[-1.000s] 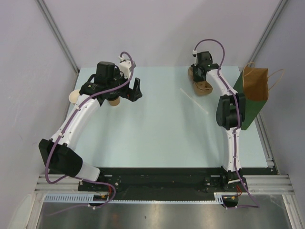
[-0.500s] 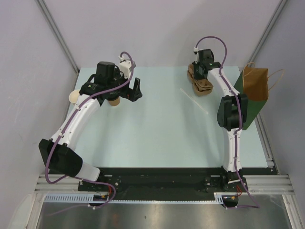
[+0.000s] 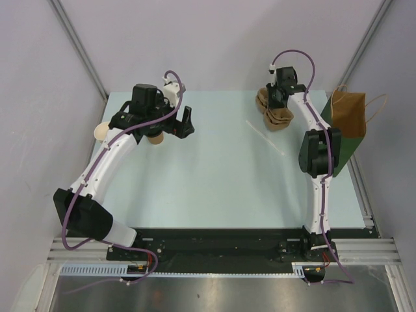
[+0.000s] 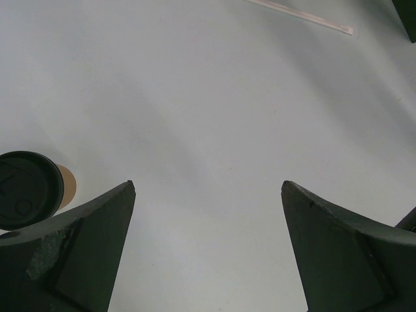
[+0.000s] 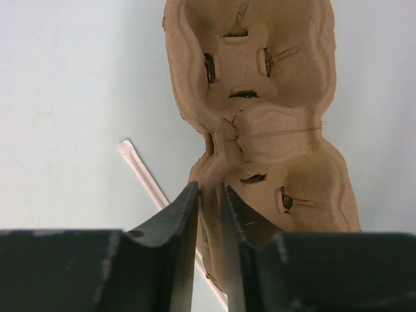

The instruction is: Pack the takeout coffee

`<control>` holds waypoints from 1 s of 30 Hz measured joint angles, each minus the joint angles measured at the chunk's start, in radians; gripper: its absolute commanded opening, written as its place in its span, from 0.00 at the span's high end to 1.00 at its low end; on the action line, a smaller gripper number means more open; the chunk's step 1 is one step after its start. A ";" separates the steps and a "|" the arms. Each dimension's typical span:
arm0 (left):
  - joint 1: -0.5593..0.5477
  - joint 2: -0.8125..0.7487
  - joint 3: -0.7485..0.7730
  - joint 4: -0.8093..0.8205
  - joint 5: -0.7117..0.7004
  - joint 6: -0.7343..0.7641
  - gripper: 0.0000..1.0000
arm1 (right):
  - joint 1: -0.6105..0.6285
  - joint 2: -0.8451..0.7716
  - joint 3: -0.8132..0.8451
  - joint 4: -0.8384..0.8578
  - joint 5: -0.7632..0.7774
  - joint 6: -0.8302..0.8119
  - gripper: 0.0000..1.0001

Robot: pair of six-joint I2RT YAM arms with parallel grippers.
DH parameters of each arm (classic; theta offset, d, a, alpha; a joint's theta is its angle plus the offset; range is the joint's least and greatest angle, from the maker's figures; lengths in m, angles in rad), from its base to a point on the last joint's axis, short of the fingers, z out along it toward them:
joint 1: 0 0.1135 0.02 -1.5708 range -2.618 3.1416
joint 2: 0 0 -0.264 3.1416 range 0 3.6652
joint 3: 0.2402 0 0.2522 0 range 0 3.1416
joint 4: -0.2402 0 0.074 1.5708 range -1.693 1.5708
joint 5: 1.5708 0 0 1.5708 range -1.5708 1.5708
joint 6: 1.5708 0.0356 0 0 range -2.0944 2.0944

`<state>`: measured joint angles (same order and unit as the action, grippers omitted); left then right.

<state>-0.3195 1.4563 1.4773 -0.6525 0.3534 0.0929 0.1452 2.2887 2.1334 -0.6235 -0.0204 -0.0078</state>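
While the left gripper (image 4: pixel 208 188) hangs spread beside the coffee (image 4: pixel 26 188), ready to grasp, the right gripper (image 5: pixel 210 188) is slightly open at the far-right carrier (image 5: pixel 260 97) rim, probably to position it.

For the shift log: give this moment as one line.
left end effector: open beside takeout coffee | right end effector: slightly open at cup carrier | paper bag: at right edge

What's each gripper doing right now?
Left gripper: open, holding nothing; the lidded coffee cup stands just outside it.
Right gripper: slightly open at the rim of the pulp cup carrier.
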 measured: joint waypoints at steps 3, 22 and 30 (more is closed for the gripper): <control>0.000 0.005 0.000 0.000 0.000 -0.001 0.00 | -0.003 0.000 -0.001 0.000 -0.015 0.000 0.71; 0.000 0.012 0.000 0.000 0.003 -0.007 0.00 | -0.003 0.000 -0.005 0.000 -0.022 -0.013 1.00; 0.000 0.012 0.000 0.000 0.003 -0.007 0.01 | 0.015 -0.023 -0.005 0.000 0.036 -0.059 1.00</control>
<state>-0.3195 1.4681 1.4773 -0.6525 0.3569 0.0856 0.1604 2.2654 2.1281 -0.6235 0.0158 -0.0666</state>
